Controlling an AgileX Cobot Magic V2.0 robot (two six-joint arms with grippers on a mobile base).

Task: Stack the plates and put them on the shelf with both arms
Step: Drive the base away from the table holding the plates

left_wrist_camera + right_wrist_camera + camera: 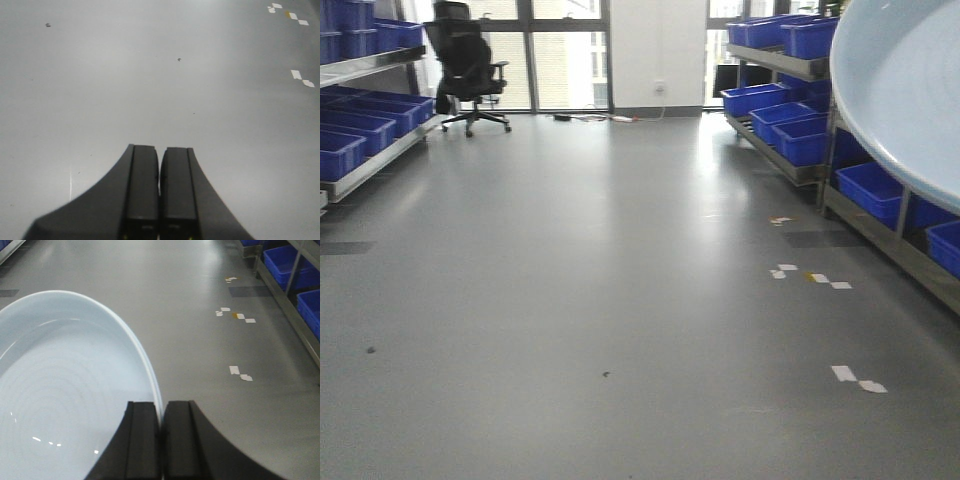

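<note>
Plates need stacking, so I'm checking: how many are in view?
1. The plate is gripped at its rim by the right pincer, and fills the front view's upper right. The left pincer is shut, empty. Another may be hidden.

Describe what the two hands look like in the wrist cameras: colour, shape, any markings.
The left hand and the right hand look alike: matte black, two flat rectangular fingers with squared tips, outer sides flaring in a smooth curve to a wider base. Tiny yellowish specks show low on the left one. No cables visible.
</note>
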